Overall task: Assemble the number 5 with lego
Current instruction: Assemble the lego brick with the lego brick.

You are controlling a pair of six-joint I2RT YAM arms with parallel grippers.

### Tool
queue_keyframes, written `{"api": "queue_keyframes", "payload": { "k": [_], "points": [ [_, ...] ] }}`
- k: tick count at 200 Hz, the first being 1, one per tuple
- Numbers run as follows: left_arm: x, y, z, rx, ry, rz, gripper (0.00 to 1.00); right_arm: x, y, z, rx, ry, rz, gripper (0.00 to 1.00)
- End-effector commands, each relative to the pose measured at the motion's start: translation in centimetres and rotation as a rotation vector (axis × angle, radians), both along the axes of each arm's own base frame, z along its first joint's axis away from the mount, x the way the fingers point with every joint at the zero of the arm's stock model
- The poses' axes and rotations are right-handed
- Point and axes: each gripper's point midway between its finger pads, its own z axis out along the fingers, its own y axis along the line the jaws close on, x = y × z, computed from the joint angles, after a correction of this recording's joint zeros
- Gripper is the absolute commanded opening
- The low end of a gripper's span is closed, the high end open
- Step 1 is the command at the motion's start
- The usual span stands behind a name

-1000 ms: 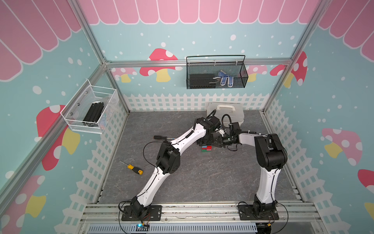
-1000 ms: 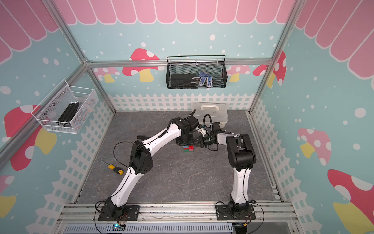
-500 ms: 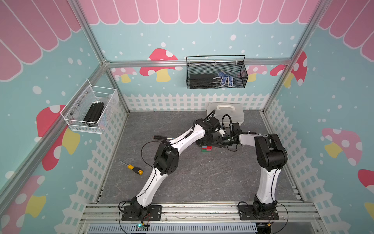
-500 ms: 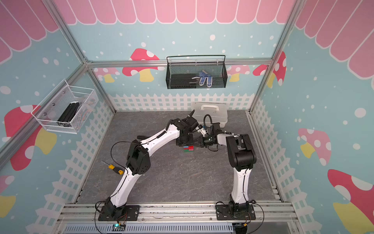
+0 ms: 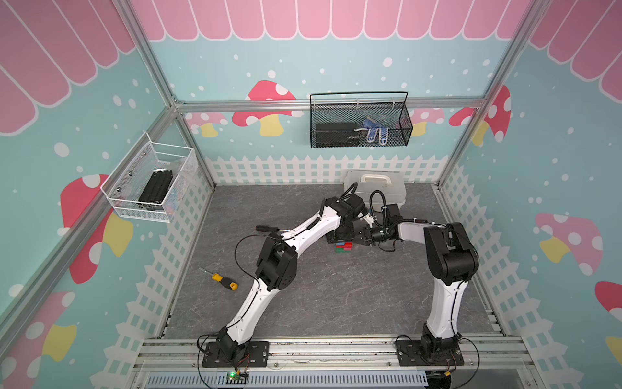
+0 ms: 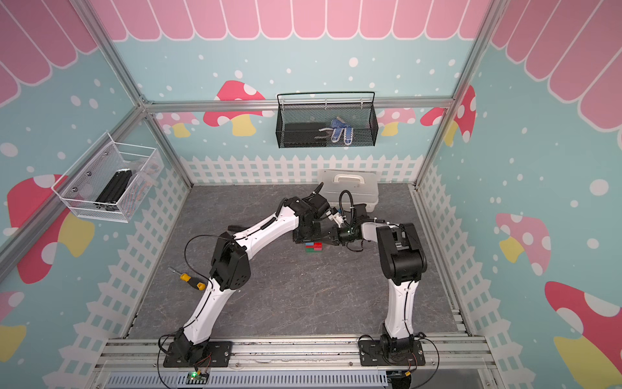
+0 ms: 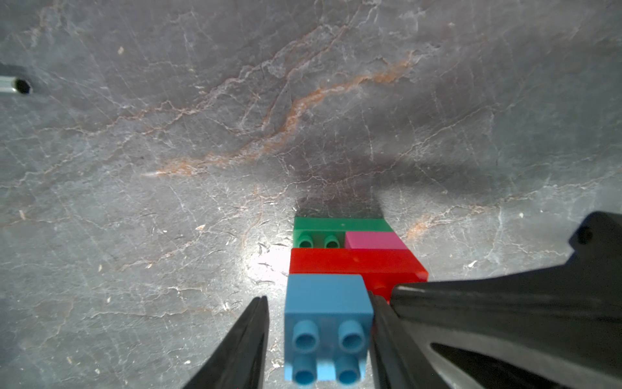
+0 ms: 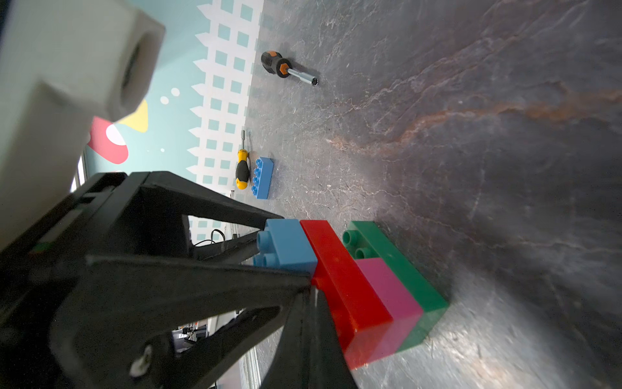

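- A grey marbled floor (image 5: 336,303) is carrying the work inside a pastel enclosure; both arms are meeting near its far middle
- The left gripper (image 7: 316,298) is standing with jaws apart around the small blue brick (image 7: 324,303), one finger clear of it; the right gripper (image 8: 311,289) is pressed together, its tip leaning on the red brick (image 7: 353,262)
- The number 5 (image 5: 344,247) is standing upright between them, four layers joined: green brick (image 7: 340,225), pink brick (image 7: 375,241), red, small blue
- The long blue brick (image 8: 263,176) is lying well apart beside a yellow screwdriver (image 8: 241,171); adding it is, I judge, the last step
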Motion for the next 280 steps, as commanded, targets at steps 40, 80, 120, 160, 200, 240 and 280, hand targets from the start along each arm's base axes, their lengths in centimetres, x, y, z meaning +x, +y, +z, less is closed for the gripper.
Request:
{"api": "queue_keyframes", "payload": {
  "k": [40,80,120,160,200,240,280],
  "points": [
    [-0.4,-3.3,-2.5,-0.069,0.045,-0.047,0.62,-4.4,-2.0,-8.3,-0.269,0.26,-0.032,0.0],
    [0.3,-4.2,-0.6,-0.113,0.005,-0.063,0.69,-4.2,-2.0,-7.9,-0.266,0.256,-0.026,0.0],
    [1.0,-5.3,1.7,-0.165,-0.036,-0.093,0.72,-4.2,-1.9,-8.0,-0.267,0.254,-0.022,0.0],
    [1.3,-5.5,3.7,-0.205,-0.06,-0.116,0.73,-4.2,-1.8,-7.8,-0.259,0.251,-0.018,0.0],
    [1.4,-5.6,5.3,-0.237,-0.08,-0.123,0.73,-3.8,-1.7,-7.3,-0.251,0.237,-0.022,0.0],
    [1.8,-5.0,7.6,-0.253,-0.122,-0.114,0.73,-3.3,-1.2,-5.8,-0.206,0.222,-0.015,0.01],
    [2.0,-3.4,8.9,-0.244,-0.14,-0.092,0.73,-2.7,-1.0,-4.3,-0.188,0.199,-0.017,0.09]
  ]
}}
